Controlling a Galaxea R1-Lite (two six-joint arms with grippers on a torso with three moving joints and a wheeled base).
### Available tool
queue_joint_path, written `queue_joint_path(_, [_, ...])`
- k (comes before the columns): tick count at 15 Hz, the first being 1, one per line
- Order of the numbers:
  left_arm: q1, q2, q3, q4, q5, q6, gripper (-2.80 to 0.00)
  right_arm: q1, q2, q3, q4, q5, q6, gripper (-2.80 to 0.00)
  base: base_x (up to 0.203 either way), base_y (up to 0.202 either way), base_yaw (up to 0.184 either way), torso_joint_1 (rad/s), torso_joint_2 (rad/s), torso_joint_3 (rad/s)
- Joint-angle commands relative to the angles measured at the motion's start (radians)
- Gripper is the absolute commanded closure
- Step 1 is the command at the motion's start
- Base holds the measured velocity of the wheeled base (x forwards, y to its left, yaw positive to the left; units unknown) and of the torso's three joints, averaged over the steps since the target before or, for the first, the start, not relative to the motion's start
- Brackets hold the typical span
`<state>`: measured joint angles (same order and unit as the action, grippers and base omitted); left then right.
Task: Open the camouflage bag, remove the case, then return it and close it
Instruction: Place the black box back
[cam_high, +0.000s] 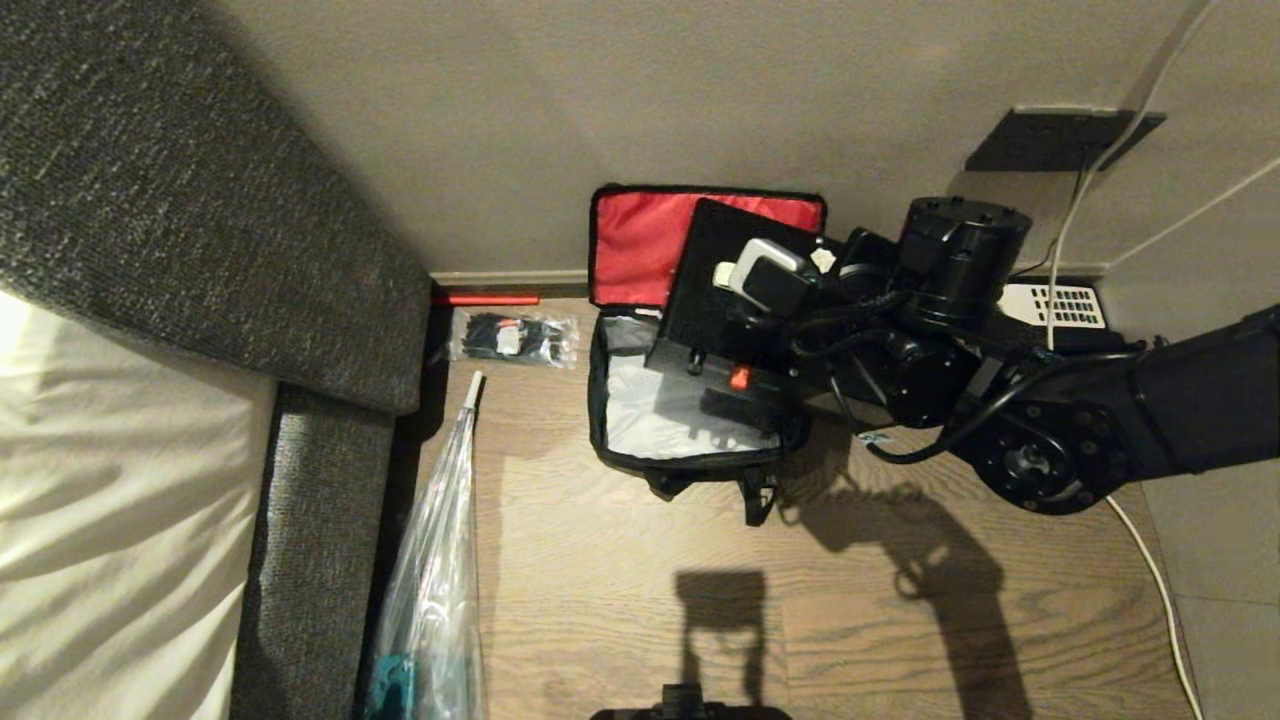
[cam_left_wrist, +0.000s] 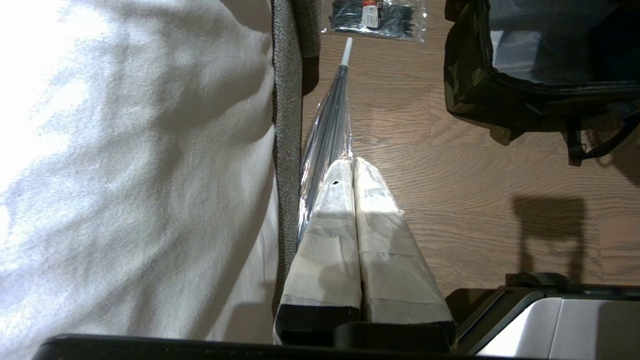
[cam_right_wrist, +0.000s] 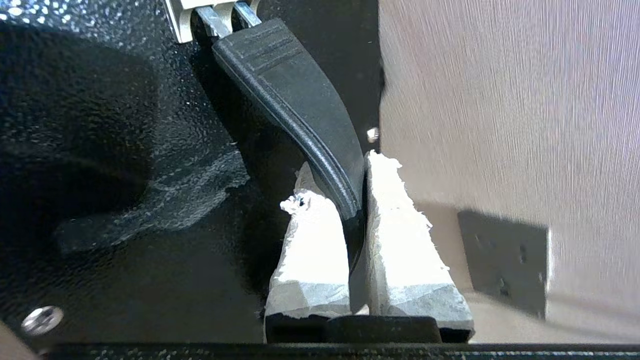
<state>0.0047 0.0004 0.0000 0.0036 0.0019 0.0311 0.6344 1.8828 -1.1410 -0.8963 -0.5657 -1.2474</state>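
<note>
The camouflage bag (cam_high: 597, 400) lies open on the wood floor by the wall. Its red-lined lid (cam_high: 640, 245) leans back against the wall and its silvery interior shows. The black case (cam_high: 705, 290) hangs tilted over the bag's right half, its lower edge above the opening. My right gripper (cam_high: 728, 275) is shut on the case's black handle (cam_right_wrist: 295, 90), which sits between the white-wrapped fingers (cam_right_wrist: 400, 240) beside the case's textured face (cam_right_wrist: 125, 150). My left gripper (cam_left_wrist: 350, 167) is shut with nothing in it, hanging over the floor near the bed; the bag's corner (cam_left_wrist: 465, 75) shows beyond it.
A grey upholstered bed frame (cam_high: 200, 200) with white bedding (cam_high: 100, 450) fills the left. An umbrella in a clear sleeve (cam_high: 440, 560) and a packet of black ties (cam_high: 512, 338) lie beside it. A telephone (cam_high: 1060, 305) and a white cable (cam_high: 1150, 560) are at the right.
</note>
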Motion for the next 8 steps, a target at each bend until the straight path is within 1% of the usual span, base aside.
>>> queue_joint_path(1, [0.000,-0.002,0.002,-0.001,0.000,0.000,0.00,0.033,0.008,-0.026,0.017,-0.003,-0.006,0.00,0.000,0.000,0.000,0.000,0.00,0.000])
queue_joint_path(5, [0.000,-0.002,0.002,-0.001,0.000,0.000,0.00,0.088,0.052,-0.100,0.053,0.001,0.001,0.00,0.000,0.000,0.000,0.000,0.00,0.000])
queue_joint_path(8, [0.000,-0.002,0.003,-0.001,0.001,0.000,0.00,0.100,0.082,-0.117,0.068,0.081,-0.002,0.00,0.000,0.000,0.000,0.000,0.00,0.000])
